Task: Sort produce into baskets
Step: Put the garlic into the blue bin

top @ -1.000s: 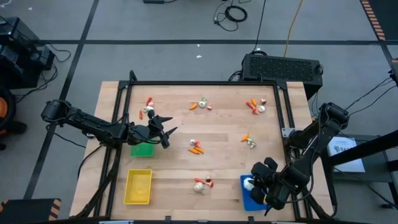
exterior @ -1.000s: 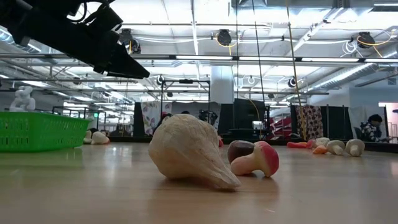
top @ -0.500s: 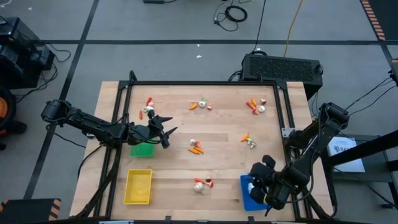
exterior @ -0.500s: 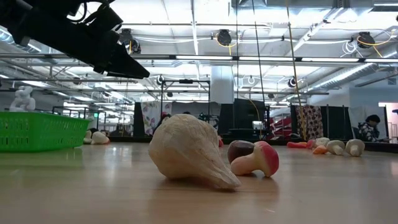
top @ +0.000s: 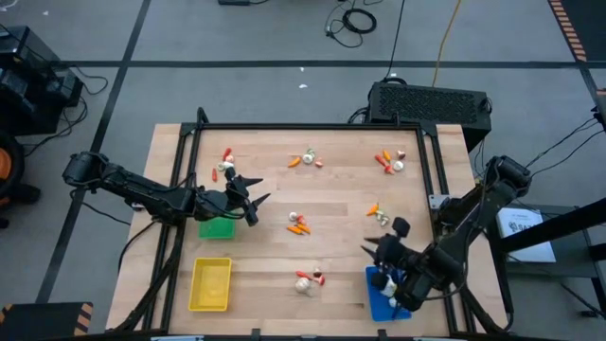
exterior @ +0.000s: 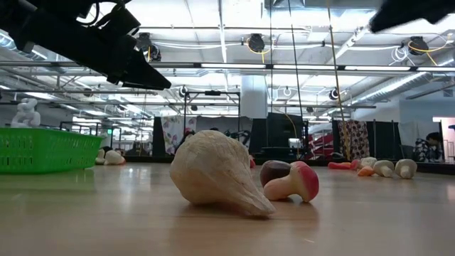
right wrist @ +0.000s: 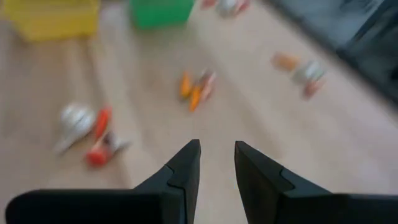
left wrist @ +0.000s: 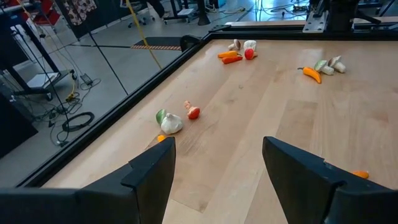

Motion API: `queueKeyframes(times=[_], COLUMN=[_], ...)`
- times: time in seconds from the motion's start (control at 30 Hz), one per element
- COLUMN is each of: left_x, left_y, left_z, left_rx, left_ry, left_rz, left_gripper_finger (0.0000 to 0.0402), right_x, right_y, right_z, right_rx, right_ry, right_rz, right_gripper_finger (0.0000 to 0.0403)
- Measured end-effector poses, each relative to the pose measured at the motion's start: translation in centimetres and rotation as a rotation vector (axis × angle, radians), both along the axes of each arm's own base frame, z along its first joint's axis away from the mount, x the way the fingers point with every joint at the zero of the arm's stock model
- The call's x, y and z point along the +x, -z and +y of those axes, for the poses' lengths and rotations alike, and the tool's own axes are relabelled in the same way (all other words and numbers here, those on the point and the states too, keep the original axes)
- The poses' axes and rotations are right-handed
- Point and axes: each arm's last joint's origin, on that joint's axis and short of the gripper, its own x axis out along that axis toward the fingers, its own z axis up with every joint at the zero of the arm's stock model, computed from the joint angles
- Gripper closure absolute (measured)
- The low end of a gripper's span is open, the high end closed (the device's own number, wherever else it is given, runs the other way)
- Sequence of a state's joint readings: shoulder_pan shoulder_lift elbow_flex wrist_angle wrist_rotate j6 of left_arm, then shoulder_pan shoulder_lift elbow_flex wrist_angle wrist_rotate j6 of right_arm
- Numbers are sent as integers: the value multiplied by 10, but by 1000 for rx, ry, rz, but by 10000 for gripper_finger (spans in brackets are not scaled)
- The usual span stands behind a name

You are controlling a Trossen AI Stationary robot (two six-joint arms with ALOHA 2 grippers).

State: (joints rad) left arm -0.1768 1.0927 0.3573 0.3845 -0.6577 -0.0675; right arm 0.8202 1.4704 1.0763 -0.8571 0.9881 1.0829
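Observation:
My left gripper [top: 254, 196] hangs open and empty above the table, just past the green basket [top: 216, 227]; its wrist view [left wrist: 217, 165] looks over bare wood toward small produce groups [left wrist: 171, 121]. My right gripper [top: 381, 248] is empty with a narrow gap between its fingers [right wrist: 217, 155], above the table by the far left corner of the blue basket [top: 377, 305]. A white bulb [top: 382, 280] lies in the blue basket. The yellow basket [top: 210, 284] stands at the near left. Produce lies in clusters: [top: 227, 163], [top: 305, 159], [top: 388, 161], [top: 379, 214], [top: 298, 224], [top: 308, 278].
A raised dark frame [top: 312, 126] runs round the table top. In the low view a pale bulb [exterior: 217, 174] and a mushroom-like piece [exterior: 295, 181] lie close to the camera, and the green basket [exterior: 43, 149] is at the left. Bare wood lies between the clusters.
My right gripper has swung away from over the blue basket, toward the table's middle and far edge; its arm now shows at the top right of the low view. The white bulb has stayed in the blue basket.

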Motion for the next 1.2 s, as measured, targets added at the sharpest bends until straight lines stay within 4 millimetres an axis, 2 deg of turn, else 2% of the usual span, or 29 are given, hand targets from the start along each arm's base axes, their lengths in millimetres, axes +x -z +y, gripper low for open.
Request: queueKeyframes(times=[0.13,0.23,0.43,0.57,0.67,0.83,0.97,1.2], left_x=[0,0,0,0,0,0,0,0], left_y=[0,0,0,0,0,0,0,0], left_z=[0,0,0,0,0,0,0,0], left_rx=[-2,-2,-2,-2,-2,-3,-4,-4], left_ry=[-1,-1,-1,-1,-1,-1,1,1], left_rz=[-1,-1,-1,-1,-2,-2,-3,-2], left_gripper_finger=[153,153,153,153,153,153,153,153], right_x=[12,23,44,56,67,84,98,133], right_y=[-4,-3,4,8,12,18,26,32], right_z=[-10,-14,-18,-19,-13,-3,1,26], right_rx=[-88,-32,12,144,290,362,460,529], right_ry=[74,98,-12,-153,-298,-364,-411,-524], right_rz=[-97,-138,-130,-128,-133,-216,-166,-58], right_gripper_finger=[312,312,312,312,312,312,311,311])
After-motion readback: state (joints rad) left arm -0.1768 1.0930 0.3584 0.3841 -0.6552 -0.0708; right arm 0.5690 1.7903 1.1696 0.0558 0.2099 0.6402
